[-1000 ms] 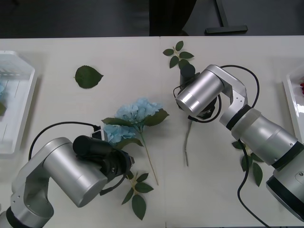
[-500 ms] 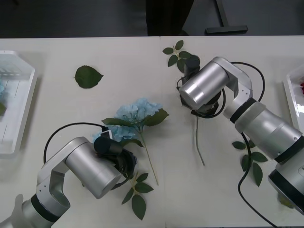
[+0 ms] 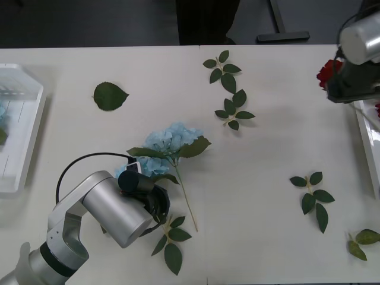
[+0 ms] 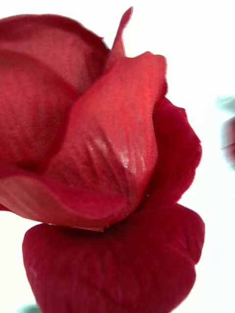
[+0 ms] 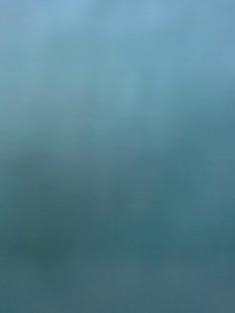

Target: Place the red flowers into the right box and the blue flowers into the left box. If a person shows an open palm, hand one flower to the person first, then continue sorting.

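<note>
i have the right end effector (image 3: 350, 89) up at the far right edge of the desk (image 3: 267, 196), carrying an artificial red rose (image 3: 328, 71) whose head sticks out on the side away from the shallow white rectangular plastic tray on the right (image 3: 363, 133). in the right wrist view the red petals (image 4: 107, 186) sit right against the lens, so i take the fingers to be clamped on that rose, though i can't see them directly. the tray lies just beneath and to the outside of the end effector, with its long axis running away from me, so the coming move is a short carry outward and down. this arm is plainly the nearer one for that box.

my left end effector (image 3: 155, 205) is low over the pale blue artificial hydrangea cluster (image 3: 172, 141), at the near side of the bloom where the green stem (image 3: 185, 199) runs toward me. the left wrist view is a blue blur, and i cannot tell whether those fingers are apart or together. the translucent white tray on the left (image 3: 27, 142) is well apart from it.

compared with half a second ago, the right arm has swung from mid-desk to the right edge, taking the rose with it; the left arm looks unchanged.
</note>
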Robot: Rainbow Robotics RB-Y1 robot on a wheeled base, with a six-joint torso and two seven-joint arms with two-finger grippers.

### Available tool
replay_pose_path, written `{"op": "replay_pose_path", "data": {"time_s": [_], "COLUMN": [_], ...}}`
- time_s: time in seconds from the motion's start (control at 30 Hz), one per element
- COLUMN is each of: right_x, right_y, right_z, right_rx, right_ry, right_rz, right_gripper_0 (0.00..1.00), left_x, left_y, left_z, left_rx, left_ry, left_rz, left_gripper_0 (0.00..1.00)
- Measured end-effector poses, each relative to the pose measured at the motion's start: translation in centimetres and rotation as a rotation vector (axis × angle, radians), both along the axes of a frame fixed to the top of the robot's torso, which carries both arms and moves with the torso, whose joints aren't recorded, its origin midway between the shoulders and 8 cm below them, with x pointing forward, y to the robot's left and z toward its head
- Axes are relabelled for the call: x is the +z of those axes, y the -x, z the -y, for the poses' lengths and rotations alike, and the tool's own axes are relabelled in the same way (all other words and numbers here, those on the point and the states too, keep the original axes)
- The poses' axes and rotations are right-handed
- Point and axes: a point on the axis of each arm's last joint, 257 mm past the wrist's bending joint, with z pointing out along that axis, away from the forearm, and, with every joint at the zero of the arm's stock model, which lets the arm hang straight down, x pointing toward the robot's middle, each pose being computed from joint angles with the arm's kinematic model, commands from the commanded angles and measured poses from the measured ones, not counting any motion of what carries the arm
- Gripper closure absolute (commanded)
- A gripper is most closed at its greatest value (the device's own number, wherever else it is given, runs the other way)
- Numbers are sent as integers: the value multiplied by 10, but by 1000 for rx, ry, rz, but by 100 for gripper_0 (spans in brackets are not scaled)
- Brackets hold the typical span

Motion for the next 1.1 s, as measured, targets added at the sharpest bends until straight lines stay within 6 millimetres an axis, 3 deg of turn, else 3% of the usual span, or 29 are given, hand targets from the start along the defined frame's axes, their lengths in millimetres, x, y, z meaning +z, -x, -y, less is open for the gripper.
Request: {"op": "replay_pose_path", "data": {"time_s": [0.2,0.37,0.47,0.6,0.73,0.83,0.97,1.1], "right_x": [35,33,19,13,11,6,21,78], "right_y": [10,1,4,7,7,9,-1,-32], "right_z": [84,140,159,166,157,135,78,1], "right_rx": [30,102,120,93,92,87,107,206], "right_ry": [138,216,206,166,115,-10,-303,-632], "right_rz": [-18,-8,-28,-17,-9,-3,81,276], "right_gripper_0": [100,100,100,100,100,100,100,100], "left_x": [0,0,5,36,74,87,94,95], "left_y": [-1,-1,-3,-3,14,18,11,9], "left_z": [-1,-1,-2,-8,-10,-22,-35,-37], "left_rx": [1,1,-3,-39,-106,-137,-199,-210], "left_ry": [-4,-5,-4,-14,25,14,-38,-47], "left_rz": [4,4,15,67,66,53,66,73], "left_gripper_0": [100,100,100,100,100,100,100,100]}}
